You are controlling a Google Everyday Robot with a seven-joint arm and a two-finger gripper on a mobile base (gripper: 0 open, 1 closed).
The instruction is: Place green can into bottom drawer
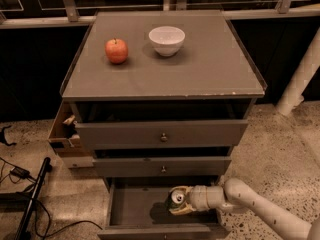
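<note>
The gripper point(179, 202) is over the open bottom drawer point(131, 208), its 2 jaws clenched around the green can point(176, 197), which lies tilted with its silver top facing up. One pale finger point(186, 210) curves under the can's lower side. Whether the can touches the drawer floor cannot be told; a dark shadow lies on the floor just left of it. At far left, black cables point(20, 175) trail over the speckled floor, and a cardboard box point(64, 136) stands against the cabinet's left side. The left half of the bottom drawer is bare grey floor, bounded by its left wall and, at the near edge, its flat front panel point(159, 231). Can and gripper sit in the right half, below the overhanging middle drawer point(130, 166) and near the right wall. Above that is the top drawer point(125, 133), also pulled out a little. On the cabinet top point(200, 74) a red apple point(116, 50) stands left of a white bowl point(166, 40), well apart. The arm point(260, 211) reaches in from the lower right, and a white post point(300, 79) leans at far right.
</note>
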